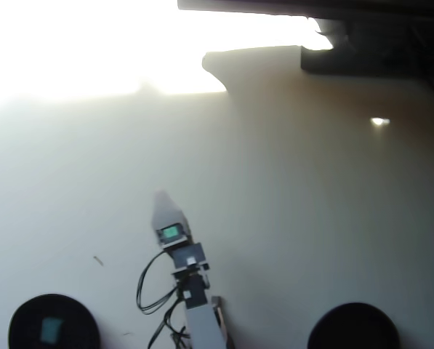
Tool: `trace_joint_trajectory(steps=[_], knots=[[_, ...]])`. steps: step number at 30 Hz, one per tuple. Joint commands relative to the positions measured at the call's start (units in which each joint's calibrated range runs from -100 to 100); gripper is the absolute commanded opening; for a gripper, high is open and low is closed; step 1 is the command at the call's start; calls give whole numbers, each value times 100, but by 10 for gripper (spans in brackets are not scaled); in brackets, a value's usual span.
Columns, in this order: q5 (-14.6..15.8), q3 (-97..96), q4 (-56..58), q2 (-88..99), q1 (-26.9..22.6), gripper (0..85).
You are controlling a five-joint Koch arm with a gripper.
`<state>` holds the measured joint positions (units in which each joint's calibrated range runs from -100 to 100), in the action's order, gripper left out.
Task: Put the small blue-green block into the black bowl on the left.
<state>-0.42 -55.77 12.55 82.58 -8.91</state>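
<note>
The small blue-green block [51,329] is being shown in the overhead view as a tiny teal rectangle, slightly longer than wide and blurred at its edges, lying inside the black bowl [77,324] at the lower left corner of the pale bench [289,218]. Two round matte black bowls are being counted: this one and a second black bowl [353,327] at the lower right, well apart from it. One block is being seen. One arm is being seen between the bowls, its gripper [161,198] pointing up the picture, a green light [171,232] glowing behind the tip; whether the jaws are released or clenched cannot be told, only one pale tip being visible
</note>
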Motion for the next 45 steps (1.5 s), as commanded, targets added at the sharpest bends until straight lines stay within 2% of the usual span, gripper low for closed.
trace_joint_trajectory(steps=[1,4,10,21,26,30,38,42,45], knots=[[313,-61,-59,221,274,321],[474,-597,-99,446,537,321],[469,-1909,-870,511,933,321],[488,-3295,-1786,275,1148,321],[493,-3369,-1996,-89,1167,365],[440,-3425,-2021,-293,1148,501],[425,-3656,-2167,-389,1138,499],[357,-3647,-2272,-1161,1324,493],[361,-3647,-2767,-1943,1333,491]])
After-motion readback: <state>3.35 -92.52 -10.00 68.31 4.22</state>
